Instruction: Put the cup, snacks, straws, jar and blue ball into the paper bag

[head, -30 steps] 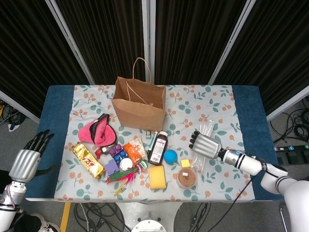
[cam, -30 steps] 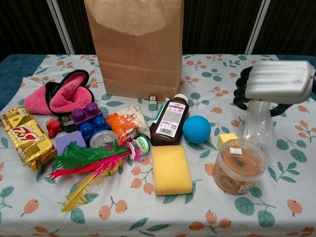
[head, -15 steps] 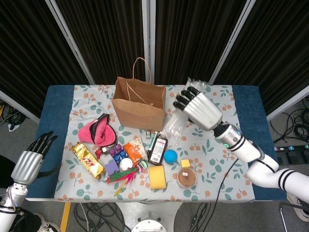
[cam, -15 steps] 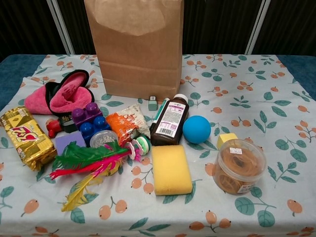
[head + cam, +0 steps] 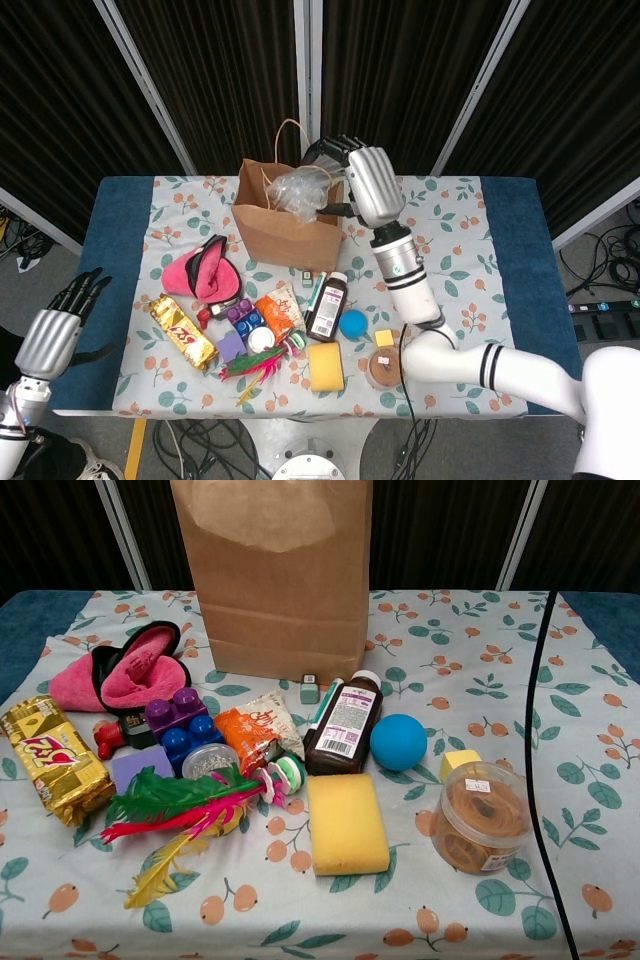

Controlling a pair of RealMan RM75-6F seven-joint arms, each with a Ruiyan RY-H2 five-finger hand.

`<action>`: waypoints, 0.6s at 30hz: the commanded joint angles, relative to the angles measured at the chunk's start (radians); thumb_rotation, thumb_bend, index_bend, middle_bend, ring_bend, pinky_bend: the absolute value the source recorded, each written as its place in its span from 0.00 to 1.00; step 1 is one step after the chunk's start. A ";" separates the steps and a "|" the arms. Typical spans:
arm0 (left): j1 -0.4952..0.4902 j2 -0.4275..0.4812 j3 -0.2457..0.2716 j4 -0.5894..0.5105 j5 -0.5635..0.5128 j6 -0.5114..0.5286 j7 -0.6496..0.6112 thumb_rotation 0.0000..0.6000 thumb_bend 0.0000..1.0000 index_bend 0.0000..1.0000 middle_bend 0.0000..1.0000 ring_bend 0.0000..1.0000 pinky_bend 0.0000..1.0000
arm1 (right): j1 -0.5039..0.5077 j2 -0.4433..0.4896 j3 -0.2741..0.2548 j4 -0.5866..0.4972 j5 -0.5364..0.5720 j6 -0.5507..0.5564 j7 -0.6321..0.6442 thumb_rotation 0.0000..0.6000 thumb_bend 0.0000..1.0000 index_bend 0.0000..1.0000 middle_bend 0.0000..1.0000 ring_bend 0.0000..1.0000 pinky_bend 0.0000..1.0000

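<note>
- The right robot hand [image 5: 352, 185], upper centre of the head view, grips a clear crinkled plastic item [image 5: 296, 189], apparently the cup or the straw packet; which one cannot be told. It hangs directly over the open mouth of the paper bag [image 5: 285, 232].
- The left robot hand [image 5: 58, 328] sits at the lower left edge of the head view, off the counter [image 5: 115, 230], fingers spread, holding nothing.
- Handling judgement: the clear plastic looks thin, light and easily crushed. A grip from the side, as shown, should suit it, and it ought to drop freely once let go.
- Items judged outstanding: the blue ball [image 5: 398, 742] at centre, the jar [image 5: 484, 818] of brown contents at lower right, and the orange snack packet [image 5: 256, 736] at centre left.
- The ball is smooth and will likely roll, so fingers should wrap around it. The jar looks rigid, with a lid. Take it around the wall. The snack packet is soft and crackly, so pinch an edge.
- View comparison: the head view alone shows both robot hands, the bag opening and the held plastic. The chest view shows neither robot hand and cuts off the bag top, but gives close detail of the counter items and a black cable [image 5: 537, 750] hanging down at right.
</note>
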 commanded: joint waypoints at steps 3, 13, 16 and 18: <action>0.003 -0.001 0.000 0.006 -0.003 0.000 -0.005 1.00 0.11 0.09 0.11 0.06 0.22 | 0.012 -0.107 0.129 -0.046 0.233 -0.043 0.119 1.00 0.18 0.65 0.52 0.38 0.39; 0.003 -0.007 0.002 0.020 -0.004 -0.003 -0.016 1.00 0.11 0.09 0.11 0.06 0.22 | -0.014 -0.116 0.158 -0.035 0.350 -0.083 0.142 1.00 0.18 0.64 0.52 0.38 0.39; 0.003 -0.007 0.002 0.022 -0.005 -0.004 -0.018 1.00 0.11 0.09 0.11 0.06 0.22 | -0.018 -0.122 0.153 -0.011 0.356 -0.094 0.146 1.00 0.18 0.62 0.52 0.37 0.38; 0.003 -0.006 0.002 0.023 -0.006 -0.005 -0.018 1.00 0.11 0.09 0.11 0.06 0.22 | -0.019 -0.124 0.149 0.004 0.359 -0.110 0.150 1.00 0.18 0.61 0.52 0.35 0.36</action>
